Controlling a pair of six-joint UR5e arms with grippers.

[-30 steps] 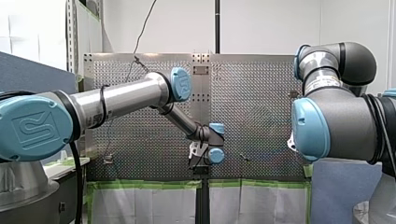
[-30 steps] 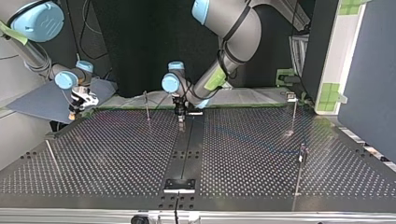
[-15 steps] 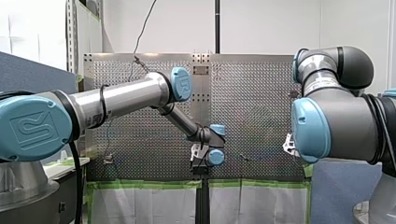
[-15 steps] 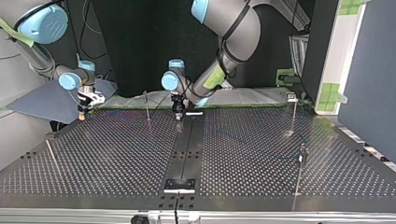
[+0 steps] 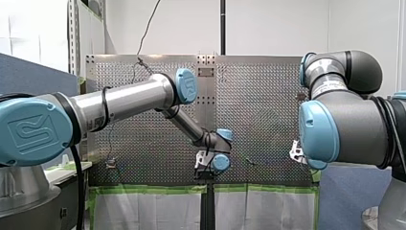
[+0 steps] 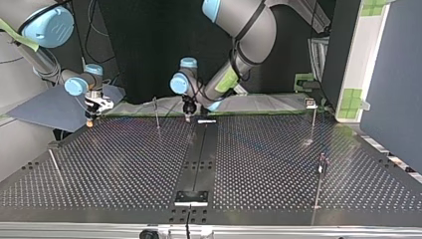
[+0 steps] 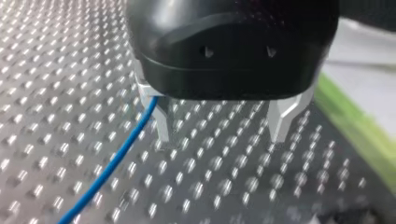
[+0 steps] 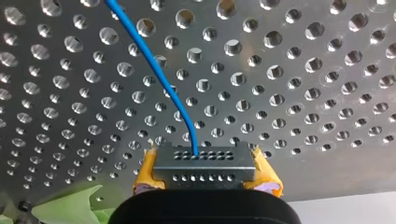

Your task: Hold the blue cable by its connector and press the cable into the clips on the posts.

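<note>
Jaws on both arms hang over the perforated table (image 8: pixel 303 70). My left gripper (image 7: pixel 221 137): released, metal fingers (image 7: pixel 161 123) apart. My right gripper (image 8: pixel 206 173): clenched on the grey connector (image 8: pixel 205 158), yellow pads (image 8: pixel 147 170) at its ends. The blue cable (image 8: pixel 154 70) leaves the connector ahead of the right jaws and runs just beside one left finger.

Behind my left gripper (image 6: pixel 187 118), in the top view, hangs a black curtain (image 6: pixel 144 50). Well off to the gripper's side stands a blue-grey partition (image 6: pixel 393 74). In the front view, an evenly lit white wall (image 5: pixel 277 24) rises beyond the gripper.
</note>
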